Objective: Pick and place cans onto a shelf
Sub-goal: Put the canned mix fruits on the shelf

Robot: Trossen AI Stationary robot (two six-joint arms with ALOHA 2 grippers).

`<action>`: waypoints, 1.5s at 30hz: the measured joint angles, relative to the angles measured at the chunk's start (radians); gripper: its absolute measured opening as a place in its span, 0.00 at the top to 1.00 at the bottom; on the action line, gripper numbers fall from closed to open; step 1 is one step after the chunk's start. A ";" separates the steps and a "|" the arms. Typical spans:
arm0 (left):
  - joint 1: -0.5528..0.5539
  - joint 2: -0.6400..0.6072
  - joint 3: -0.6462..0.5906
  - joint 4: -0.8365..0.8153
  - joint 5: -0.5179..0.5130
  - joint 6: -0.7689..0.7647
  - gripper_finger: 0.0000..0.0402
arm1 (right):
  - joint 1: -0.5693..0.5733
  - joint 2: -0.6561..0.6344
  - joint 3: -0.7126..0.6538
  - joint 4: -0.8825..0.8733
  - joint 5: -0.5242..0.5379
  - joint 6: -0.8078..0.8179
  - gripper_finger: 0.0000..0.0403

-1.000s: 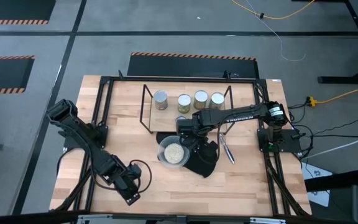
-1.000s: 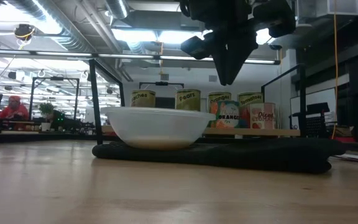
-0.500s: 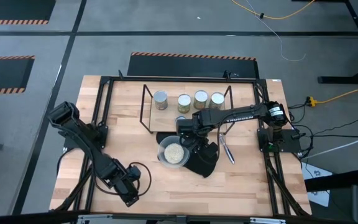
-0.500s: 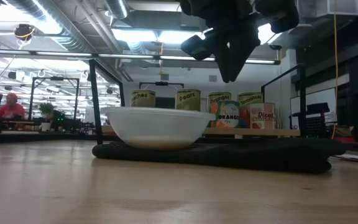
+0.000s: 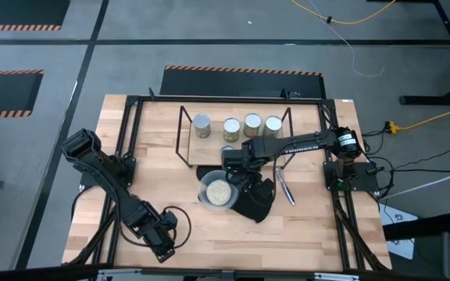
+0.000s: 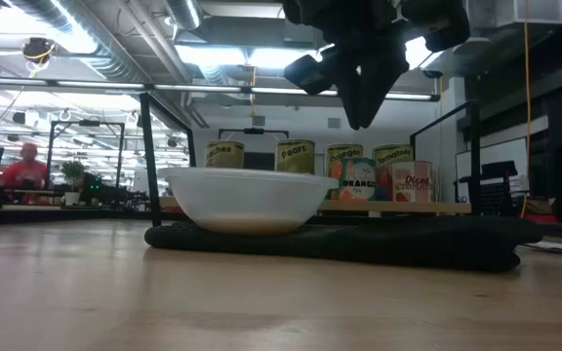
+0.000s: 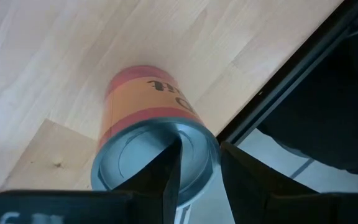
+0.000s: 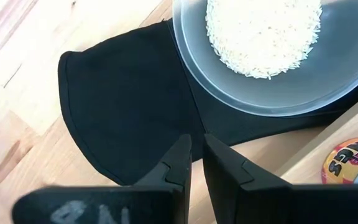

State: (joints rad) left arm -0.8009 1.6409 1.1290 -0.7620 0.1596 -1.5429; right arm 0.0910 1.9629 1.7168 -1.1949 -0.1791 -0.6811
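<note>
My left gripper (image 5: 161, 236) is at the table's near left, shut on a can (image 7: 148, 118) with a red and orange label and a bluish top. My right gripper (image 8: 195, 159) hangs shut and empty above the black mat (image 8: 129, 106), beside the clear bowl of pale grains (image 8: 272, 43); it also shows in the low view (image 6: 362, 109). The black rod shelf (image 5: 184, 136) stands at the table's far middle. Several cans (image 5: 231, 129) stand on its wooden board, and more cans (image 6: 413, 182) stand in front of them. My left gripper has the can by the rim of its top (image 7: 211, 163). One finger (image 7: 169, 177) lies over the recessed top and the other (image 7: 244, 180) is outside the wall. The fingers come from above. Whether the can's base rests on the table, I cannot tell.
A metal utensil (image 5: 285, 187) lies right of the mat. The black frame rail (image 7: 291, 87) runs along the table edge close to the held can. A colourful can (image 8: 348, 163) stands by the shelf's front, near my right gripper.
My left gripper has shifted slightly toward the table's left and near edge. My right arm has kept still above the bowl and mat.
</note>
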 joint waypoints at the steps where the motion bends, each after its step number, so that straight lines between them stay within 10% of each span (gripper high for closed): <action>1: 0.000 0.000 0.000 0.000 -0.001 0.000 0.73 | 0.000 0.000 0.000 -0.003 -0.001 0.000 0.89; 20: 0.008 0.002 0.003 0.020 -0.044 0.044 0.98 | 0.002 -0.369 -0.228 -0.049 -0.103 0.219 0.89; 33: 0.137 0.007 0.237 -0.092 -0.015 0.404 0.99 | 0.006 -0.813 -0.728 0.349 -0.092 0.495 0.89; 45: 0.391 0.004 0.517 -0.274 -0.022 0.826 1.00 | 0.006 -0.942 -0.880 0.527 -0.077 0.525 0.89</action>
State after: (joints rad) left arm -0.4095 1.6445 1.6456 -1.0361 0.1373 -0.7167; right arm 0.0971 1.0206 0.8368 -0.6676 -0.2562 -0.1562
